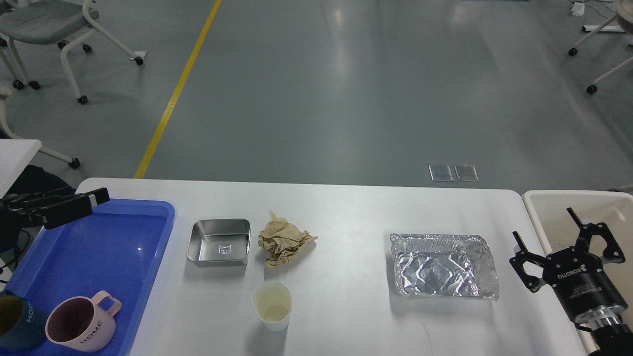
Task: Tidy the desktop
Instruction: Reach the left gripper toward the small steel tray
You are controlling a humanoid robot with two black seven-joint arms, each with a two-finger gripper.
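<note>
The white desktop (346, 207) holds a square steel dish (219, 242), a crumpled brown paper (284, 240), a white paper cup (271, 304) and an empty foil tray (442, 267). A blue tray (104, 232) at the left holds a pink mug (81, 324) and a dark teal mug (15, 326) at its near end. My left gripper (96, 198) hangs above the tray's far left corner, dark and side-on, holding nothing that shows. My right gripper (542, 225) is open and empty, right of the foil tray at the desktop's right edge.
A beige bin (583, 200) stands just off the desktop's right end, behind my right gripper. Chairs on castors stand on the grey floor at far left (49, 24) and far right (601, 29). A yellow line (178, 84) crosses the floor.
</note>
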